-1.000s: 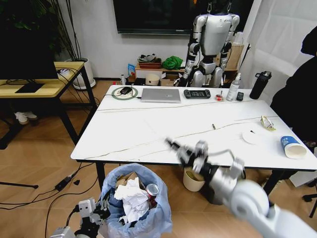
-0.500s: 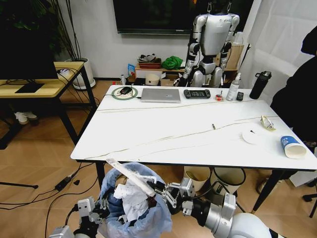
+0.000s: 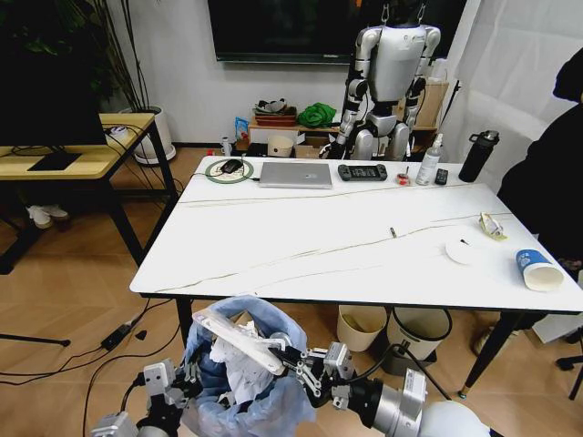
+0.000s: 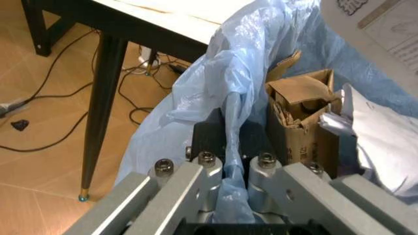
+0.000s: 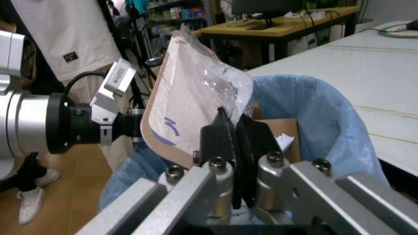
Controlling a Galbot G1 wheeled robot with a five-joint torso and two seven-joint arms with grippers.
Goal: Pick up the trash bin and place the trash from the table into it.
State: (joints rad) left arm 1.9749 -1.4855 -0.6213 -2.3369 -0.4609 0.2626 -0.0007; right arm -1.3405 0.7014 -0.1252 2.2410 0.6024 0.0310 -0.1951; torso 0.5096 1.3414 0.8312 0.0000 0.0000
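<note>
No legible text on any item. White printed sheet (image 4: 382, 22) above the bin shows dark lettering, cut off and unreadable. Small label on white garment (image 5: 68, 57): unreadable.

Wrapper going in the bin
Right pincer (image 3: 284, 357) clamps a flat clear wrapper (image 3: 239, 339) just above the blue-bagged trash bin (image 3: 239, 373); left pincer (image 3: 182, 386) grips its rim.

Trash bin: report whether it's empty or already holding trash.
Holding trash. The trash bin, gripped at its bag rim by the left end effector, shows crumpled white paper and a brown cardboard piece inside.
</note>
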